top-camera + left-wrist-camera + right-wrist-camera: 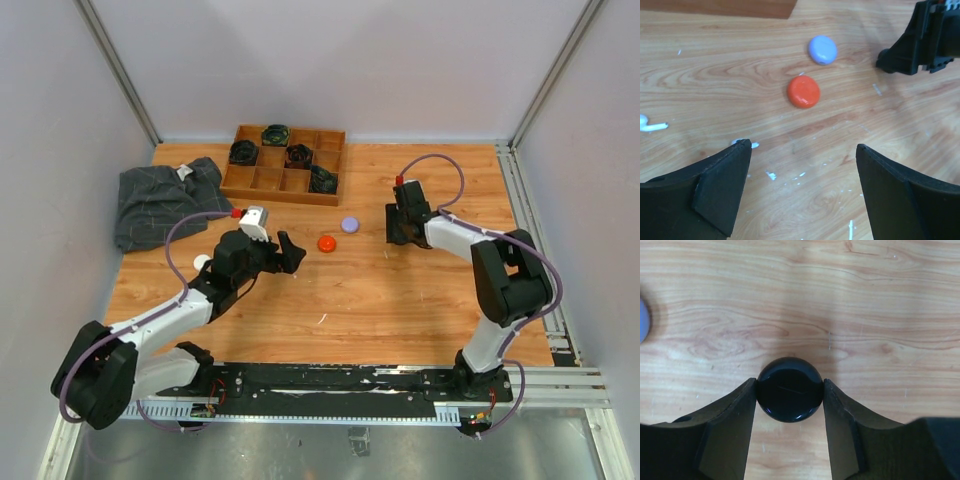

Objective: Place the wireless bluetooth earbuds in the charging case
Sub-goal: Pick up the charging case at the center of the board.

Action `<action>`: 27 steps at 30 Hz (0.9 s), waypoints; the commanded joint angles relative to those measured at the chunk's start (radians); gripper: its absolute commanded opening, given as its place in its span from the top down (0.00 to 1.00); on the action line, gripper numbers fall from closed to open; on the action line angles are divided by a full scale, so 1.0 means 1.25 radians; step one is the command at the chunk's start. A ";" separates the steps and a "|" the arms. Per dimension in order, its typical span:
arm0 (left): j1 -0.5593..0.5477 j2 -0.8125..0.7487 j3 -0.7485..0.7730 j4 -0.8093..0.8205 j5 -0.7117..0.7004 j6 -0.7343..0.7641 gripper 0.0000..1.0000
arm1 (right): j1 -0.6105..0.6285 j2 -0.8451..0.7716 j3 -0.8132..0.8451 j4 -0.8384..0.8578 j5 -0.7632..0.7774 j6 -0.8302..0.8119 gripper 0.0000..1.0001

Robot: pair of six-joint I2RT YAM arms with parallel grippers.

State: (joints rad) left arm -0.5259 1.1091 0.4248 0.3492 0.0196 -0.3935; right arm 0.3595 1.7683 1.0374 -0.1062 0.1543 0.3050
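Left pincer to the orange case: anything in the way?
Nothing visible. Only bare wood lies between the open left pincer and the orange case. The lilac case sits beyond it; the right pincer, off to the right, is closed on a black case.

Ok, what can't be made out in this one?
Top view: black case hidden beneath the right end effector.
Left wrist: white earbud cut off by the left frame edge.
Right wrist: lilac case cropped by the left edge.
Top view: tray contents too small and dark to identify.
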 commanded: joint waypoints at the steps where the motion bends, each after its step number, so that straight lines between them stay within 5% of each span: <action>1: 0.003 -0.039 0.048 -0.002 0.063 -0.036 0.10 | 0.032 -0.090 -0.039 0.001 -0.015 -0.042 0.59; 11: 0.003 -0.060 0.119 -0.099 0.150 -0.093 0.14 | 0.138 -0.285 -0.113 0.081 -0.129 -0.137 0.63; 27: 0.003 -0.033 0.223 -0.197 0.260 -0.177 0.36 | 0.400 -0.488 -0.211 0.264 -0.192 -0.347 0.62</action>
State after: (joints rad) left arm -0.5259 1.0538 0.6716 0.1154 0.2790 -0.5694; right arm 0.8047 1.2026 0.8139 0.1127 -0.0444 -0.0319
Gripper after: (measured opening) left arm 0.659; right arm 0.524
